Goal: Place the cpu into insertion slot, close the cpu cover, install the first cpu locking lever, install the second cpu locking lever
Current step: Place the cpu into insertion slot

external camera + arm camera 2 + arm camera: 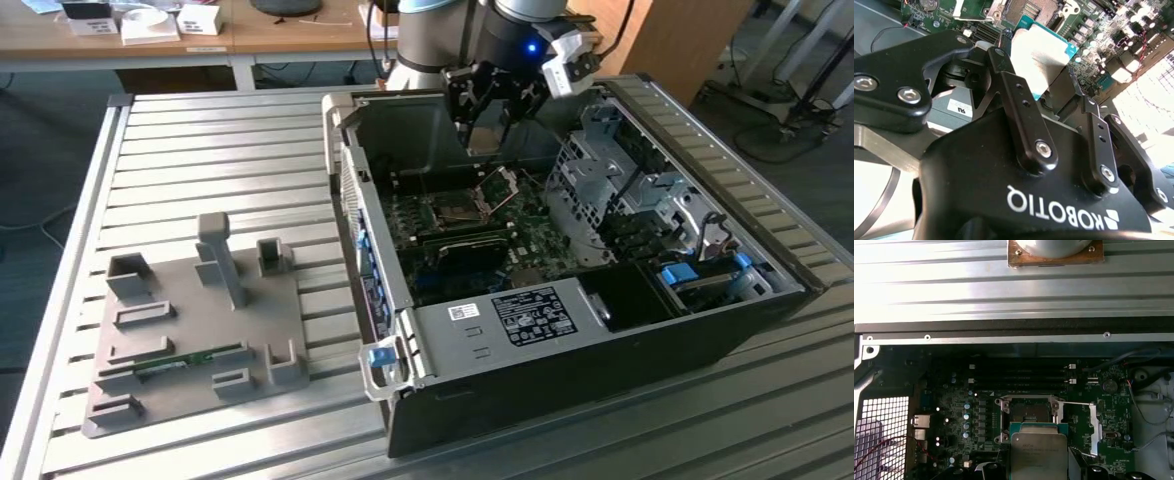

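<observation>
Up top, centre of the exterior view, the gripper (490,118) hangs over the open computer case (601,390), insertion slot (461,207) mid-frame beneath. Second wrist view: fingers (1019,100) clamped snug on the cpu (1041,50). First wrist view: cpu (1039,455) hovers, overlapping the bare insertion slot (1028,412) at its edge.

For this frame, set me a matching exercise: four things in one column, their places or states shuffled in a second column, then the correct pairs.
Things
1. cpu
2. insertion slot
3. cpu cover
4. grey fixture plate

Places or states
a. swung up, open
b. outside the computer case, at the exterior view's left
c. held in the gripper
d. empty, uncovered

Pairs: 1-c; 2-d; 3-a; 4-b
</observation>
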